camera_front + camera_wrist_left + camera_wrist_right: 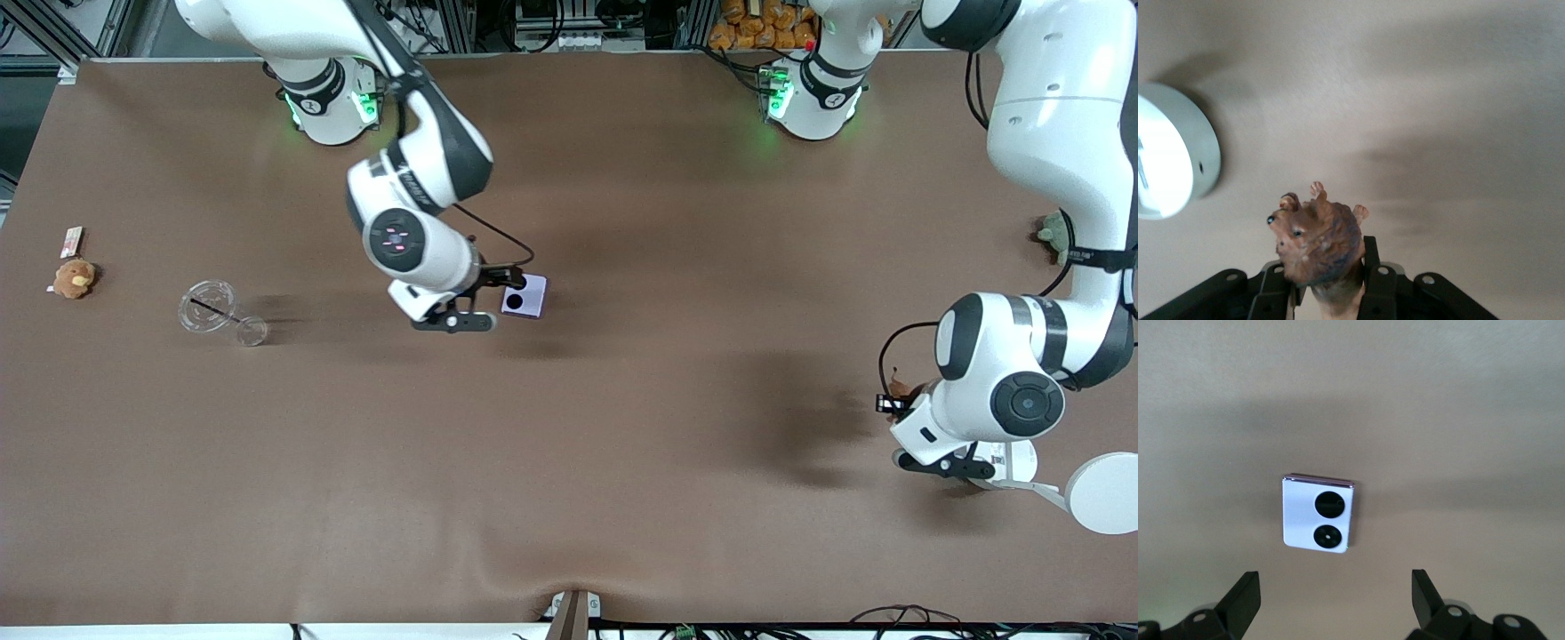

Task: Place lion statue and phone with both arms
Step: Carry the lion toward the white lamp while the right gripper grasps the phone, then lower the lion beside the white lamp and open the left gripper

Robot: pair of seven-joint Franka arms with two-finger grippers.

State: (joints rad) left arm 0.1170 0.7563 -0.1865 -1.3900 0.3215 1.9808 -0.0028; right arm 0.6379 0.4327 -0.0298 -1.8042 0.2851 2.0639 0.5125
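Note:
The lion statue [1319, 240], a small brown figurine with a darker mane, sits between the jaws of my left gripper [1328, 280], which is shut on it. In the front view the lion statue [900, 388] and left gripper [894, 400] hang over the table near the left arm's end. The phone [524, 296] lies flat on the brown table [622, 462] near the middle, pale lavender with two black circles up. My right gripper [492, 299] hovers just beside it, toward the right arm's end. In the right wrist view, the phone [1318, 513] lies ahead of the open right gripper [1335, 593], which holds nothing.
A white round container [1016, 460] and a white disc [1105, 492] sit by the left gripper. A green plush [1055, 233] lies at that end. A tipped clear cup [213, 311], an orange-brown plush [74, 278] and a small card [72, 240] lie toward the right arm's end.

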